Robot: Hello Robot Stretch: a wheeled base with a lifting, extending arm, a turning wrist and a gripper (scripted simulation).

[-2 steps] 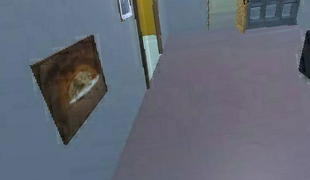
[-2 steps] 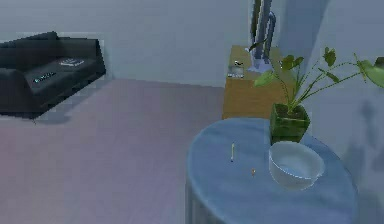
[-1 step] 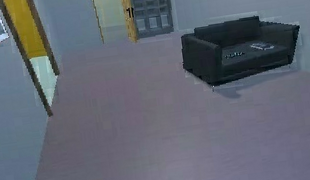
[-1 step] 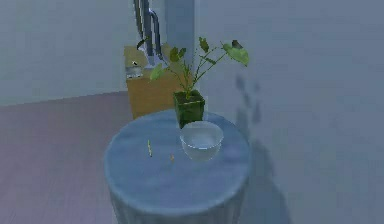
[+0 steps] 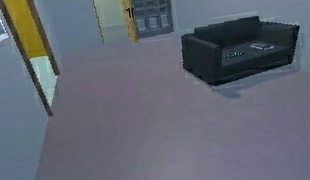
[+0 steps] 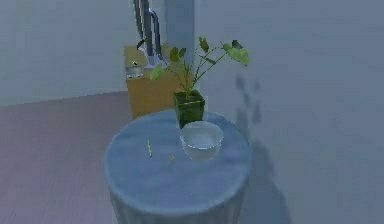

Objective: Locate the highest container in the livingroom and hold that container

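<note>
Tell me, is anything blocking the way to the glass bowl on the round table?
Nothing visible stands on the table in front of the bowl; the potted plant stands just behind it.

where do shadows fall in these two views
Arm side view: the plant throws faint leaf shadows on the wall to its right, and the round table casts its shadow rightward. Forward view: a dark shadow lies on the floor under the sofa.
</note>
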